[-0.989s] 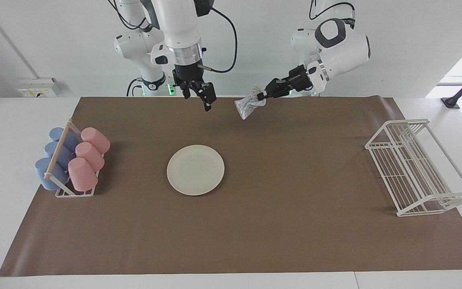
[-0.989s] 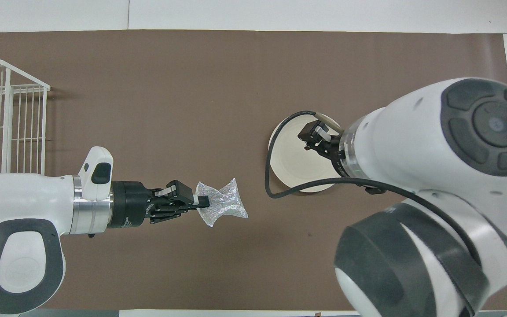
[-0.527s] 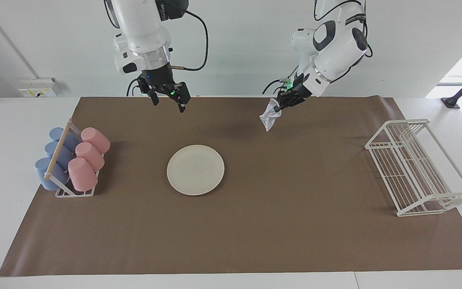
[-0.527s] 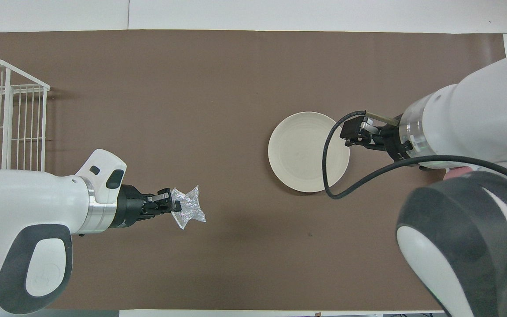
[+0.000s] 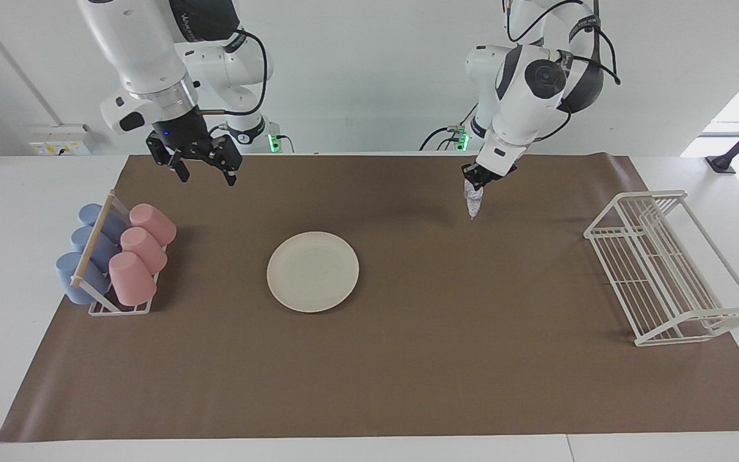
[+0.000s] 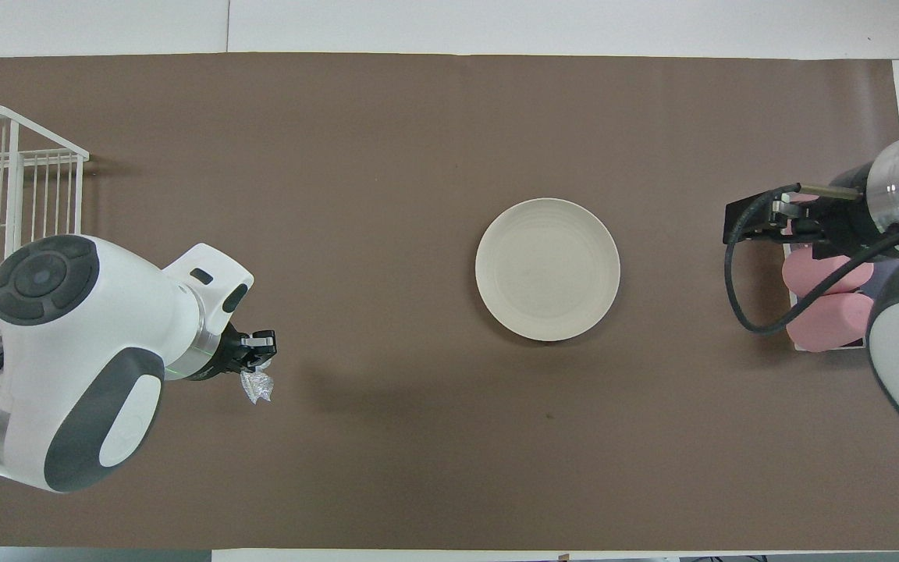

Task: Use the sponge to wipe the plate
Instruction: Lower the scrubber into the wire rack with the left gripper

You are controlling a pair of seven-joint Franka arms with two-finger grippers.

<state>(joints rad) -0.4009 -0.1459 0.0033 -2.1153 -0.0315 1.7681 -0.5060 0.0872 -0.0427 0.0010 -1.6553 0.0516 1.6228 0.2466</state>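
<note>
Plate (image 5: 312, 271) flat on brown mat (image 5: 408, 385), mid-table, nothing on it. Left gripper (image 5: 476, 178) raised over the mat toward the left arm's end, pointing down, fingers pressed together pinching the sponge (image 5: 472, 199), which dangles clear of the mat. In the facing view the sponge sits at about 2 o'clock from the plate, well apart. Right gripper (image 5: 204, 168) raised near the cup rack (image 5: 103, 292), at about 10 o'clock from the plate, fingers spread, holding nothing. White wire rack (image 5: 671, 269) at the left arm's end.

Plate (image 5: 312, 271) on my mat (image 5: 408, 385), mid-table. Cup rack (image 5: 116, 260) at my right arm's end; wire rack (image 5: 671, 269) at my left arm's end. Sponge (image 5: 472, 200) hangs in my left gripper (image 5: 474, 181) over the mat, between plate and wire rack.
</note>
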